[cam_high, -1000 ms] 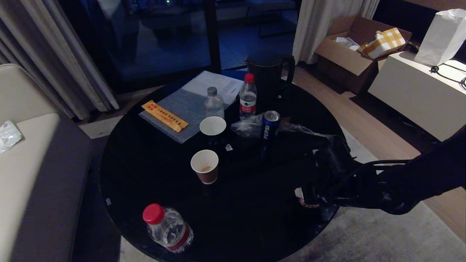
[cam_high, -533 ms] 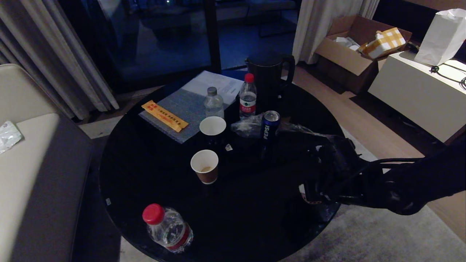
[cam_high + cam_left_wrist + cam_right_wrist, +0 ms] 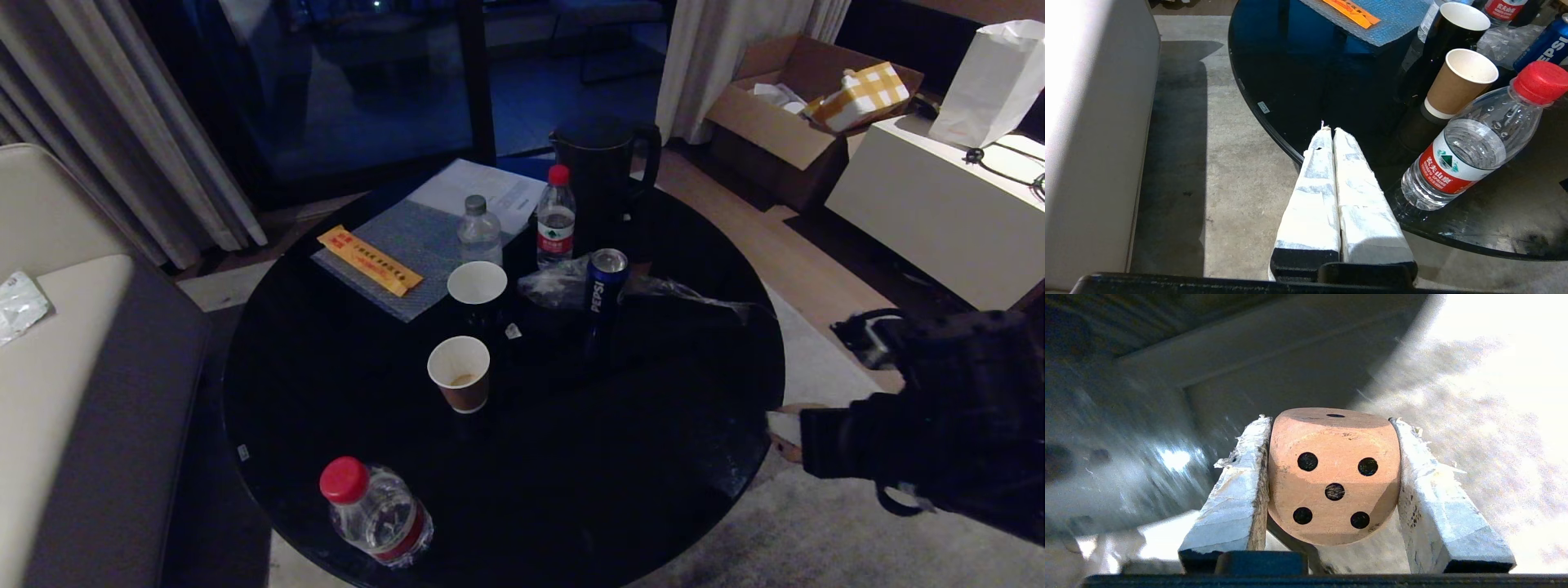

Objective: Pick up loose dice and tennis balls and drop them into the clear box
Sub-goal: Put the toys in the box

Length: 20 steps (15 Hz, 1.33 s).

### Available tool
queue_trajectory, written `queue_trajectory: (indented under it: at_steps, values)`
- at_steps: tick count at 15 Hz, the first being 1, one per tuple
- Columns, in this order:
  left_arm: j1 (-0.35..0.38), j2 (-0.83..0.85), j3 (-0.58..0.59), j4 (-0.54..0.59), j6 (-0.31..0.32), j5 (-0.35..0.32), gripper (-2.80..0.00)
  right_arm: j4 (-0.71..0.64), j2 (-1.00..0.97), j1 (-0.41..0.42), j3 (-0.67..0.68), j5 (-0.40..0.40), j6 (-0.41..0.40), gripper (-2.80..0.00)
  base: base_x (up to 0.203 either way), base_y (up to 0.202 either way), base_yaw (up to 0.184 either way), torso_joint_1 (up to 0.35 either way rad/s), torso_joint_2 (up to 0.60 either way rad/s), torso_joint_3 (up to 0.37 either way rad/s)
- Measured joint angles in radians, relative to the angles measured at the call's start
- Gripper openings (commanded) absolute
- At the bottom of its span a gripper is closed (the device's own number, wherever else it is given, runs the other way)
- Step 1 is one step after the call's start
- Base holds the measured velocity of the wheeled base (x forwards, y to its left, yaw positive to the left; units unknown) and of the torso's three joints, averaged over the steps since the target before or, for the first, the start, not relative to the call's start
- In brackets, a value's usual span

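Note:
In the right wrist view a beige die (image 3: 1333, 477) with dark dots sits clamped between my right gripper's (image 3: 1329, 419) white padded fingers (image 3: 1231, 506), its five-dot face toward the camera. The head view shows my right gripper (image 3: 785, 434) just off the right edge of the round black table (image 3: 326, 425), over the rug. My left gripper (image 3: 1329, 129) is shut and empty, parked by the table's near left edge beside a water bottle (image 3: 1470, 151). No tennis balls and no clear box are in view.
On the table stand two paper cups (image 3: 460, 371), a Pepsi can (image 3: 605, 282), several water bottles (image 3: 371, 510), a black kettle (image 3: 602, 167) and papers (image 3: 408, 245). A sofa (image 3: 73, 392) is at the left, a cardboard box (image 3: 804, 98) at the back right.
My right arm has pulled back from over the table's right edge to beyond the rim, carrying the die with it. Left arm and tabletop items have not moved.

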<state>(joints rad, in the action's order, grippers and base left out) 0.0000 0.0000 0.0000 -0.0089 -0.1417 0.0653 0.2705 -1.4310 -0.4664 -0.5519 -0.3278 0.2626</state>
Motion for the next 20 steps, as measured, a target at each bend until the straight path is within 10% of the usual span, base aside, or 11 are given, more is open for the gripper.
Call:
queue_trajectory:
  at_steps: [12,20]
  values:
    - [0.0,0.0,0.0,0.0,0.0,0.0,-2.8,-0.21,0.814,0.373,0.425,0.029,-0.03,-2.8,0.0,0.0,0.0,0.0,0.0,0.0]
    - [0.0,0.0,0.0,0.0,0.0,0.0,-2.8,-0.42,1.227,0.474,0.476,0.279,-0.208,-2.8,0.0,0.0,0.0,0.0,0.0,0.0]
